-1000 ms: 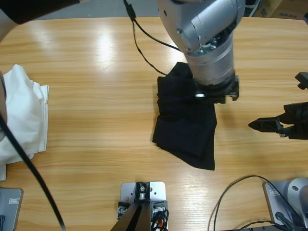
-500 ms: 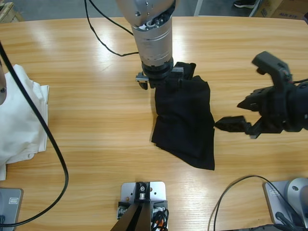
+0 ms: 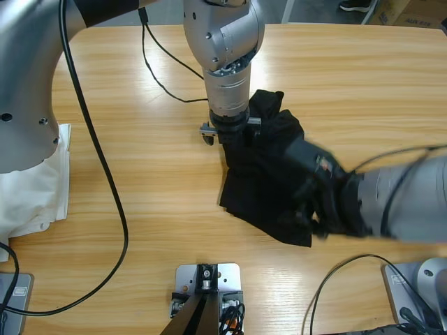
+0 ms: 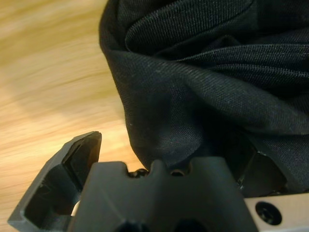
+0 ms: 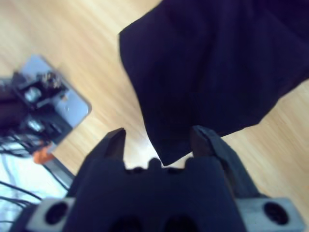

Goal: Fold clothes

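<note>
High view | our left gripper [image 3: 230, 136] fingers spread at black polo's [image 3: 269, 174] 11 o'clock edge | right gripper [image 5: 159, 145] fingers closing over its corner | risk: bunched cloth drags, unfolds

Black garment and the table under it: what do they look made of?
The black garment looks like a soft matte knit fabric; a fine weave and loose folds show in the left wrist view. The long table looks like glossy varnished wood, or maybe laminate, with grain and light glare.
</note>
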Robot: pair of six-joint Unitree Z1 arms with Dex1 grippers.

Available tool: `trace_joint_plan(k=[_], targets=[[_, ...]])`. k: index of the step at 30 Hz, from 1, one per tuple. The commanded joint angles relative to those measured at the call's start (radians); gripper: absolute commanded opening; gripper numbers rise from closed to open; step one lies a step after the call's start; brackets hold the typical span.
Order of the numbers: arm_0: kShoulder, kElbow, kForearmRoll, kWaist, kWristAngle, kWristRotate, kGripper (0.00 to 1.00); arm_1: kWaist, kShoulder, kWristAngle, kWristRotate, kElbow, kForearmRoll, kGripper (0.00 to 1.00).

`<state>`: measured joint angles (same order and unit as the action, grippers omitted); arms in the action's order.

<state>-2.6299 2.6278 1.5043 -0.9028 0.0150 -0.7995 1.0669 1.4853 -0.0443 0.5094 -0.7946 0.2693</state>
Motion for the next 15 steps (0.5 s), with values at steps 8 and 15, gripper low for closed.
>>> trace_joint_plan(k=[8, 15], targets=[[-0.065, 0.382, 0.085, -0.002, -0.02, -0.006, 0.899, 0.224, 0.186, -0.302, -0.25, -0.005, -0.018, 0.657], [-0.075, 0.391, 0.084, -0.002, -0.021, -0.01, 0.899, 0.247, 0.256, -0.254, -0.235, -0.016, -0.07, 0.482]])
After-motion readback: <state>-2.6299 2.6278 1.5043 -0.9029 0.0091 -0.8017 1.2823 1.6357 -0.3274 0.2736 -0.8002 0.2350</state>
